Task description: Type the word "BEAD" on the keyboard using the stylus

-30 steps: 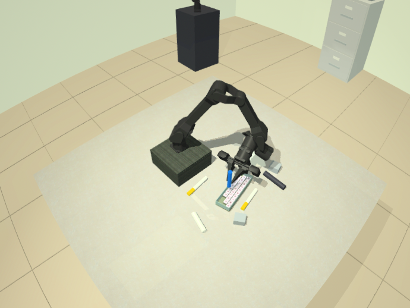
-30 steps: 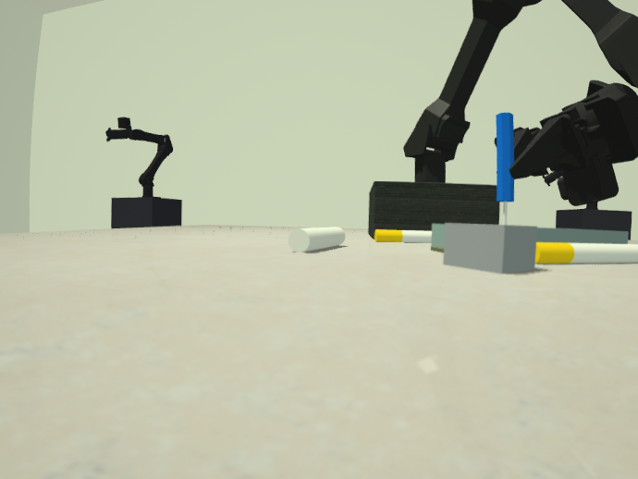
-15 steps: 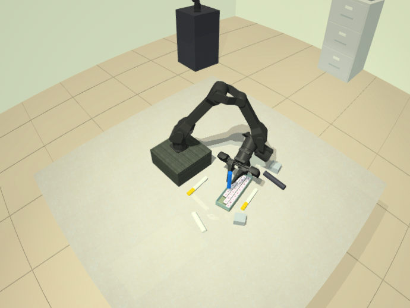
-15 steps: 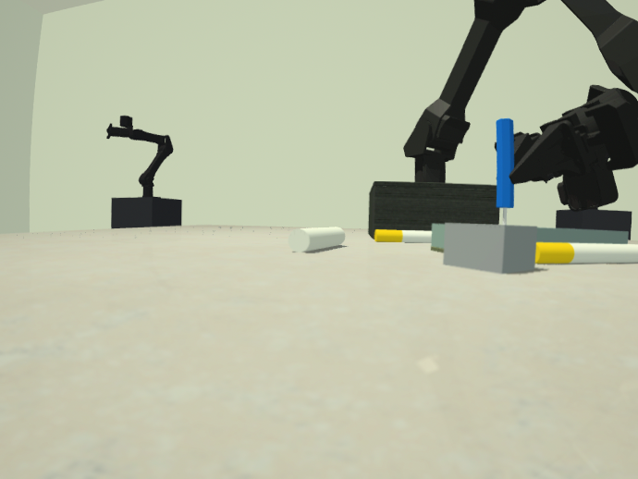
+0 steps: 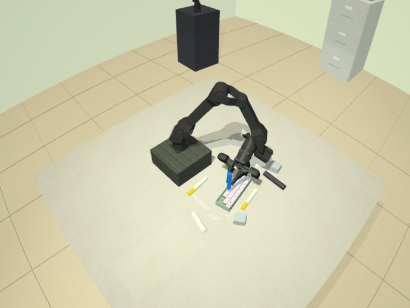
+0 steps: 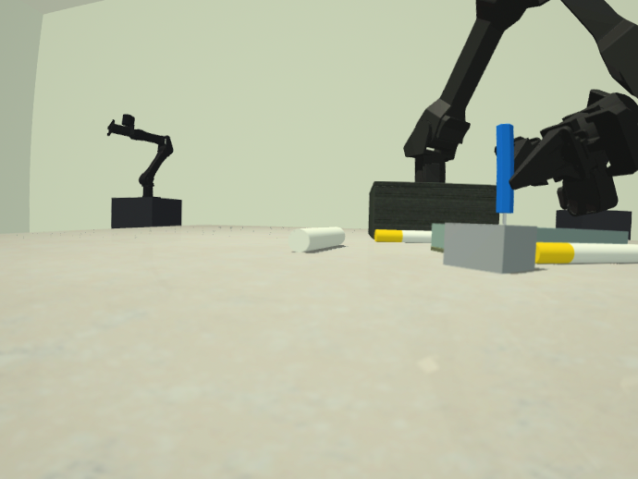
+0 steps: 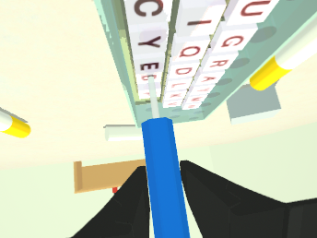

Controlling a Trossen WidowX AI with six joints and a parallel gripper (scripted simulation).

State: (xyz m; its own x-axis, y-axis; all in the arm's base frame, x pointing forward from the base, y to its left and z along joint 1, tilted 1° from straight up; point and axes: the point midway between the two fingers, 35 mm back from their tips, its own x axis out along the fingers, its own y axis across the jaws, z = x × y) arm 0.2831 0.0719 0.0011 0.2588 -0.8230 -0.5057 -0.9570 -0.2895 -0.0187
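Note:
My gripper [image 5: 230,182] [image 6: 507,175] [image 7: 163,171] is shut on the blue stylus [image 5: 229,179] [image 6: 505,154] [image 7: 165,184], held nearly upright over the keyboard [image 5: 222,206] [image 6: 582,236] [image 7: 184,117]. In the wrist view its thin pale tip [image 7: 153,94] ends over the B key, partly covering the letter. Whether it touches or presses the key I cannot tell; the grey block hides the tip's end in the exterior view. The E key [image 7: 148,65] is just beyond B in the same row. The D key [image 7: 183,71] is in the middle row and the A key [image 7: 206,78] in the outer row.
Yellow-ended white sticks [image 5: 197,185] [image 5: 249,198] lie on both sides of the keyboard. A grey block [image 5: 239,219] [image 6: 479,247] and a white cylinder [image 5: 198,222] [image 6: 322,239] lie beyond its near end. A dark rod [image 5: 274,180] and another pale block [image 5: 275,166] lie to the right.

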